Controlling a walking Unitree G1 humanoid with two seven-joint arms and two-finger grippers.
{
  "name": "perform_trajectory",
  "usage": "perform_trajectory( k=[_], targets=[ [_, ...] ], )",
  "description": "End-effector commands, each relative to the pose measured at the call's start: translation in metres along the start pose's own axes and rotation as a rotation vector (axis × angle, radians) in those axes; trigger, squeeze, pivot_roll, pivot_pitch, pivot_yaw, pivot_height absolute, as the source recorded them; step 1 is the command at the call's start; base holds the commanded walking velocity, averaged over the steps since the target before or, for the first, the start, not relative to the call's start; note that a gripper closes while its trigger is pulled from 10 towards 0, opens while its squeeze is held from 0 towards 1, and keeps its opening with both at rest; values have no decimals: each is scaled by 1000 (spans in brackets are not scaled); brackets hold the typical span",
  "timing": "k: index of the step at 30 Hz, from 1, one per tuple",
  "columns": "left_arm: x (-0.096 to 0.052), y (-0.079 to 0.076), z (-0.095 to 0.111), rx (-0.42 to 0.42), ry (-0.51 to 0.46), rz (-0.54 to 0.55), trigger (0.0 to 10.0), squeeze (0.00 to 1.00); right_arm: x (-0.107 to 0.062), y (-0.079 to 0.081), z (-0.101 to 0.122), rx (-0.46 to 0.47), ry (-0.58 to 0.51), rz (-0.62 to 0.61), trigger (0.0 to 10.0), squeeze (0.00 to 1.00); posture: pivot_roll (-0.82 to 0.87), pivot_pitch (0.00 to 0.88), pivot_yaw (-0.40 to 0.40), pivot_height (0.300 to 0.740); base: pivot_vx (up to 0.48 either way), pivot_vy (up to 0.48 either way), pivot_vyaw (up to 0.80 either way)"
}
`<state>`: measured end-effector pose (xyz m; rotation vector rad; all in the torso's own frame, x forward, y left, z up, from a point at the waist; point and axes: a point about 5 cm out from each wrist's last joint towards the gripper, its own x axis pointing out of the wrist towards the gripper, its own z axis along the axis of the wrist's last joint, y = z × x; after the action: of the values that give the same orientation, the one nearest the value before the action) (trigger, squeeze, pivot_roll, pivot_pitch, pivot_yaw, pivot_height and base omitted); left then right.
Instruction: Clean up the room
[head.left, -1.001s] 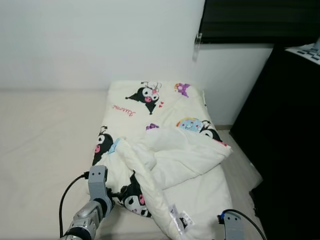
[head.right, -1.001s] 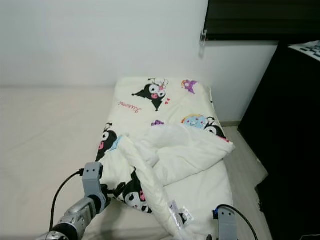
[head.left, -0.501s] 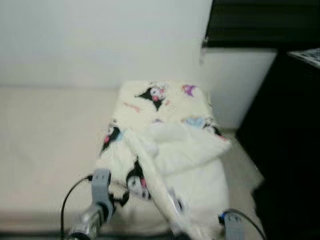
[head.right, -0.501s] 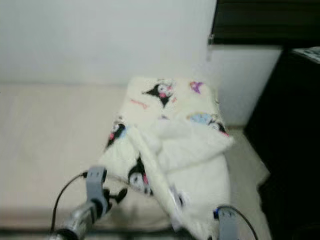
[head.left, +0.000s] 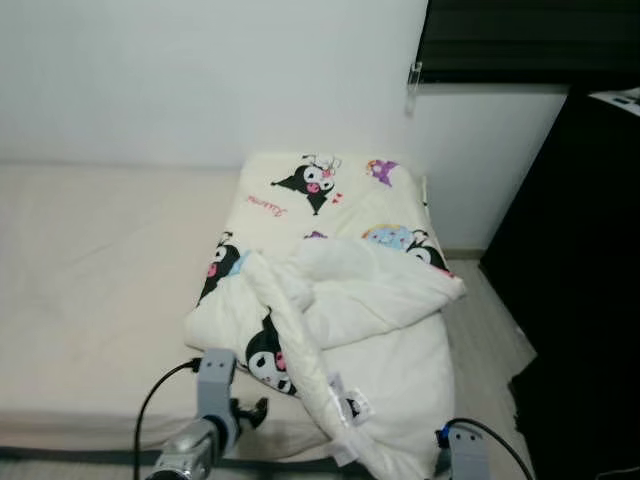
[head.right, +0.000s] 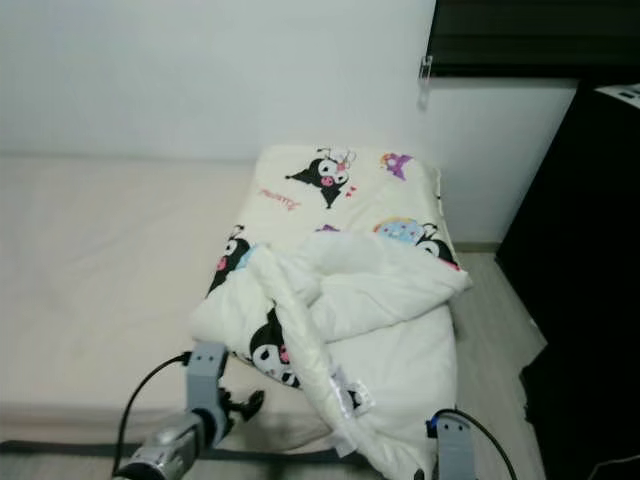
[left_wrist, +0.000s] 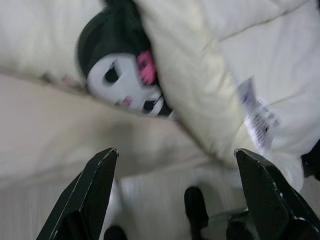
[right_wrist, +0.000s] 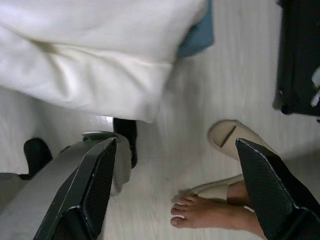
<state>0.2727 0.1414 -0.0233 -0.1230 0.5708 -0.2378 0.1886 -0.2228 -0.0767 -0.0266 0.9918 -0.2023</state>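
Left end effector (left_wrist: 175, 195) spread above bed (head.left: 90, 260), rumpled blanket (head.left: 340, 300).

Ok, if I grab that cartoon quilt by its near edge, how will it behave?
The quilt is probably floppy: it already lies crumpled and folded over itself. Its puffy folds suggest it is light but bulky. One corner hangs off the bed, so it may slide floorward.
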Motion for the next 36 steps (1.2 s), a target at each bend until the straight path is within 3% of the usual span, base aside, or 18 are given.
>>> perform_trajectory(
  k=[1, 5, 11, 20, 29, 36],
  targets=[
    [-2, 2, -3, -14, -3, 8, 10000, 0, -1, 0, -10, 11, 29, -2, 10000, 0, -121, 67, -15, 740, 0, 0, 0],
    [-1, 3, 3, -19, -24, 9, 10000, 0, -1, 0, -10, 13, 28, -4, 10000, 0, -122, 72, -14, 740, 0, 0, 0],
    [0, -1, 5, 38, -28, -36, 10000, 0, -1, 0, -10, 16, 29, -4, 10000, 0, -122, 76, -15, 740, 0, -293, 0],
    [3, -3, 17, -38, -103, -19, 10000, 0, -1, 0, -10, 21, 32, -7, 10000, 0, -122, 74, -14, 740, 0, -196, 0],
    [5, -2, 30, -35, -149, -20, 10000, 0, -1, 0, -9, 23, 29, -10, 10000, 0, -121, 74, -13, 715, 0, 0, 0],
    [7, 5, 46, 0, -194, 49, 10000, 0, -1, 0, -8, 19, 27, -10, 10000, 0, -125, 72, -13, 690, 0, 0, 0]
  ],
)
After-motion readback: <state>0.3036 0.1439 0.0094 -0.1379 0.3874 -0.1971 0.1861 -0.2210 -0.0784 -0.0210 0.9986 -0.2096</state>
